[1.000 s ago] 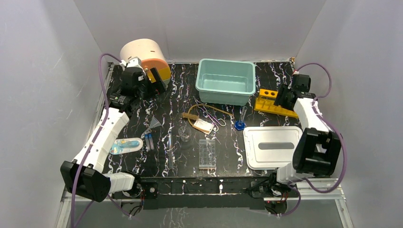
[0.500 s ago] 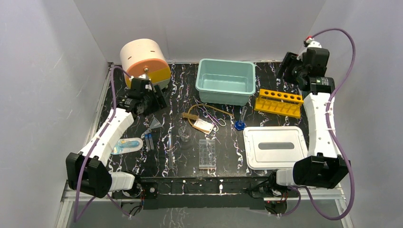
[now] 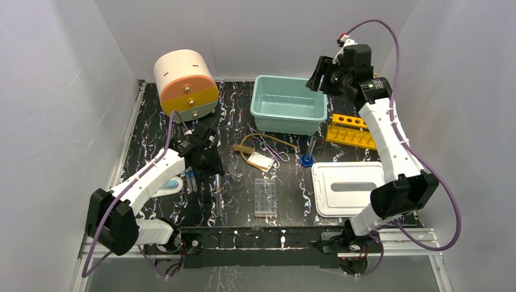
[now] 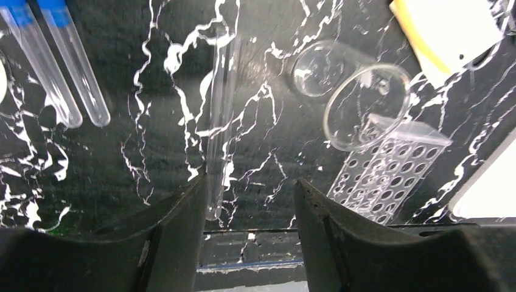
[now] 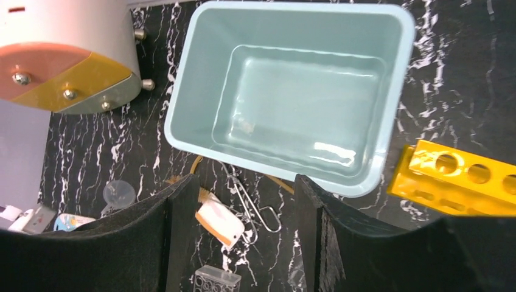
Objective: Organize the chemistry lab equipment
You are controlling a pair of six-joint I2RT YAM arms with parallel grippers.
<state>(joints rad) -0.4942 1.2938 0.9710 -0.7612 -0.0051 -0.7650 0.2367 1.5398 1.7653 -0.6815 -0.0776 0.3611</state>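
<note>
Glass tube [image 4: 220, 109], thin, light, slick and probably brittle, lies on the black table [image 4: 152, 152] mid-left among loose lab pieces. Left claw [image 4: 249, 188] hangs over its far end, jaws apart and not clamped; a gentle hold across the shaft looks safest. Farther right, the teal bin [image 3: 286, 125] sits empty beneath the right claw [image 5: 240, 182], jaws apart, holding nothing.

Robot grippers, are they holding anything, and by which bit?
Neither holds anything. The left gripper, open, straddles the end of a long thin clear tube without pinching it. The right gripper hangs open above the pale teal plastic bin.
</note>
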